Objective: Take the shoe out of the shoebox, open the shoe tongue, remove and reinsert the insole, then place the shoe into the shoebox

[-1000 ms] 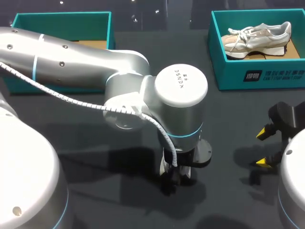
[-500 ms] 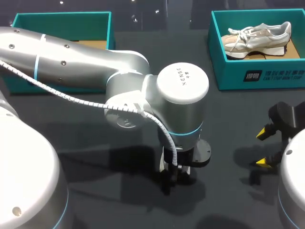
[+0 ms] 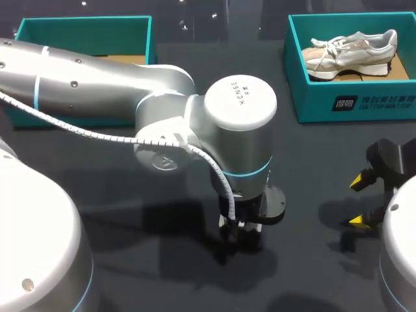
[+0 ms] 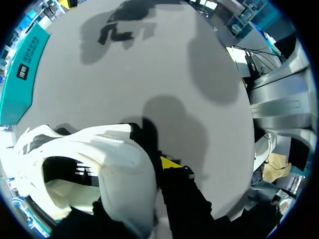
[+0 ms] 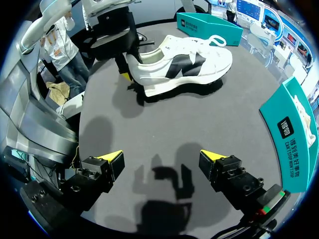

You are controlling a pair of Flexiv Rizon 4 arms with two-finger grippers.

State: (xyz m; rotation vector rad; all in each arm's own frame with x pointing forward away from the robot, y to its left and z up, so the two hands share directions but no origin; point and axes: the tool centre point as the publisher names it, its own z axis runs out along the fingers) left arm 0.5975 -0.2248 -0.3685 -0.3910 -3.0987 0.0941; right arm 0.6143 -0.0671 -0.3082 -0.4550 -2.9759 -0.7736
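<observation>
A white shoe [image 5: 184, 62] with a black side mark lies on the dark table, ahead of my right gripper [image 5: 160, 158], which is open and empty at the table's right [image 3: 359, 200]. My left gripper [image 4: 149, 174] is at the shoe's heel [image 4: 124, 164]. One yellow-tipped finger [image 4: 170, 163] presses the outside of the heel collar and the other reaches inside, so it is shut on the heel. In the head view my left arm hides this shoe, and its gripper [image 3: 239, 229] points down at the table's middle. A second, beige shoe [image 3: 351, 53] lies in the right teal shoebox [image 3: 344, 104].
Another teal box [image 3: 84, 26] stands at the back left, partly behind my left arm. The right shoebox [image 5: 294, 134] lies beyond my right gripper. Dark bare table spreads between my two grippers.
My left gripper's fingers have closed in on the shoe's heel, and its wrist has turned and shifted slightly to the left. My right arm has kept still.
</observation>
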